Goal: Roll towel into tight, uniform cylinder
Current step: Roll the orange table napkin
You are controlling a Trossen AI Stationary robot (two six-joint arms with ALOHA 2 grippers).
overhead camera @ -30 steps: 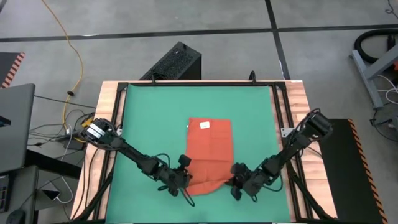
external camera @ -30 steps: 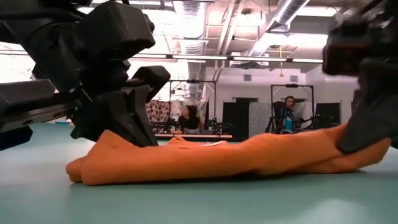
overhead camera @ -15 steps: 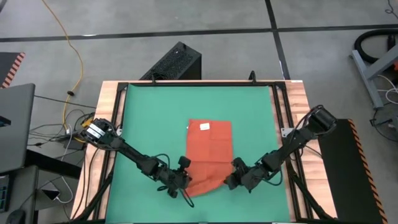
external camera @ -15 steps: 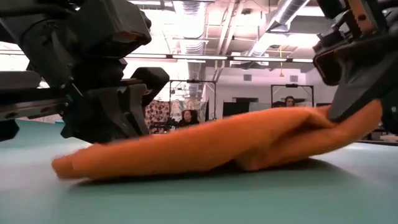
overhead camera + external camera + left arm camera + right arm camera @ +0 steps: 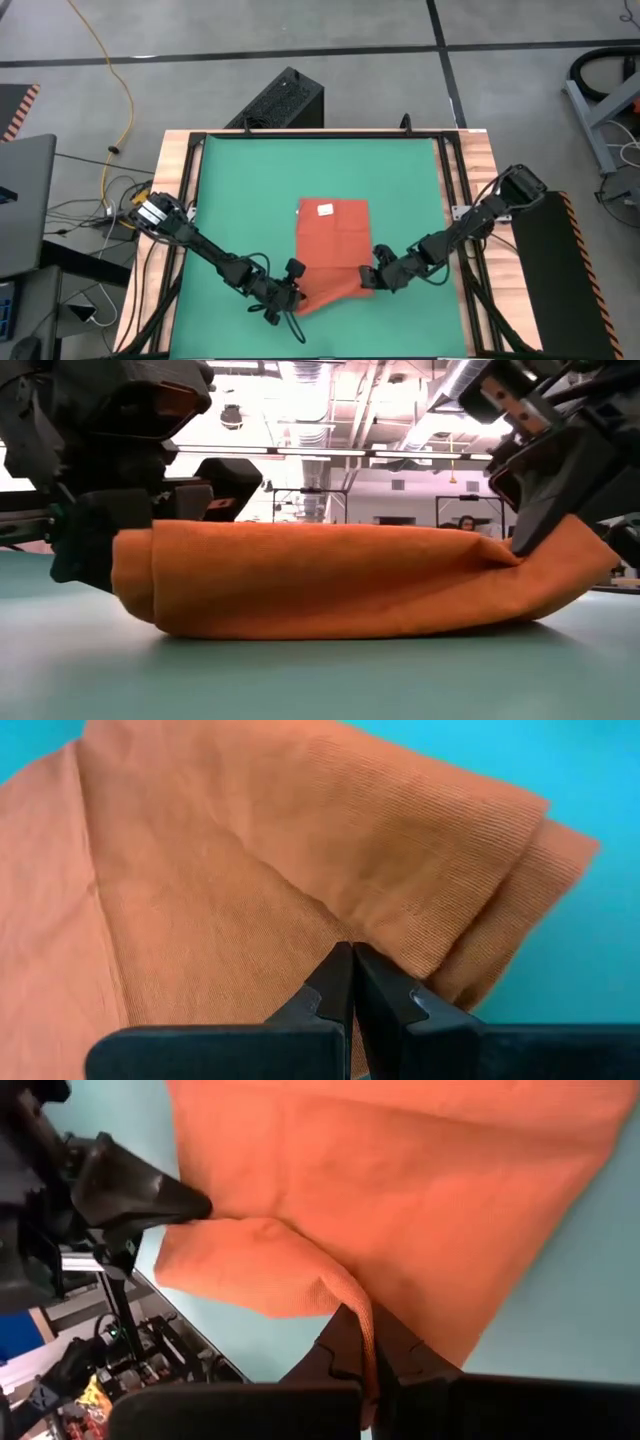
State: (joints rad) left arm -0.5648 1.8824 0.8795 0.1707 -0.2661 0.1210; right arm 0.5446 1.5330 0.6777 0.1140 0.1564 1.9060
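Towel (image 5: 335,240) lies on the green mat (image 5: 240,180), a little nearer my side than centre, white tag (image 5: 325,210) on the far flat part. The near edge is lifted and doubled over onto the flat cloth; in the low view it reads as a thick fold, blunt and layered at one end, pinched to a peak at the other. My left gripper (image 5: 288,291) is at the near left corner, fingers (image 5: 335,982) pressed together with no cloth between them. My right gripper (image 5: 372,277) is clamped on the near right corner, a ridge of fabric running up into the closed tips (image 5: 352,1342); it sits higher off the mat than the left, which I judge is why the fold looks uneven there. Holding only the right corner leaves the leading edge uneven across its width so the first turn does not start straight. Judgement: early in the roll, one fold begun and most of the towel flat beyond it. Risk: right end looser than the left gives a cone, not a cylinder. Wooden table edge (image 5: 478,170) and black frame lie outside the mat, well apart from the work.
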